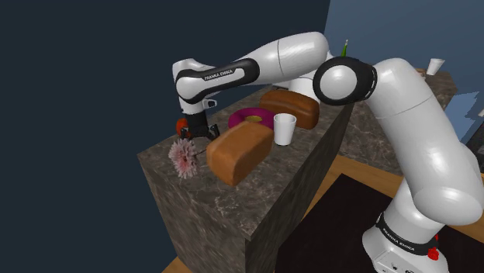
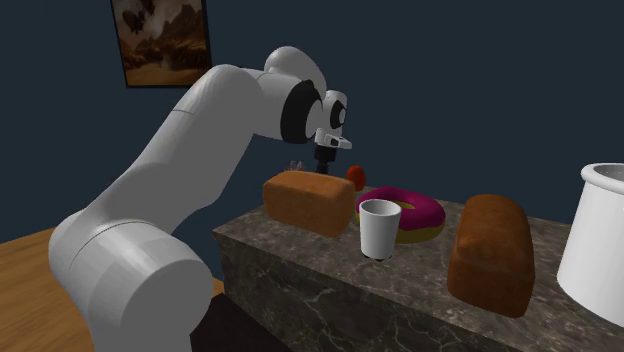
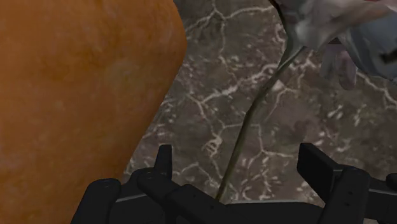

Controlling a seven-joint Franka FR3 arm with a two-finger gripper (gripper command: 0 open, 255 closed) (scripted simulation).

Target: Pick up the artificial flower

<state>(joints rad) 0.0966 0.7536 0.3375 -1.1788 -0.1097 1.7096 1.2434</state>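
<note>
The artificial flower [image 1: 184, 157] has a pale pink head and a thin green stem, and lies on the dark marbled counter [image 1: 225, 205] near its far corner. My black gripper [image 1: 200, 130] hangs just above the stem end, beside a brown bread loaf [image 1: 239, 151]. In the wrist view the stem [image 3: 254, 114] runs between my open fingers [image 3: 164, 162] toward the flower head [image 3: 331, 25], and neither finger touches it. The gripper [image 3: 240, 167] holds nothing. From the second exterior view the gripper [image 2: 326, 160] points down behind the loaf [image 2: 310, 200].
A pink-iced donut [image 1: 252, 119], a white cup [image 1: 284, 128] and a second loaf [image 1: 291, 106] stand on the counter behind the near loaf. A small red object [image 1: 181, 122] sits by the gripper. A large white pot [image 2: 600, 240] stands at the second exterior view's right.
</note>
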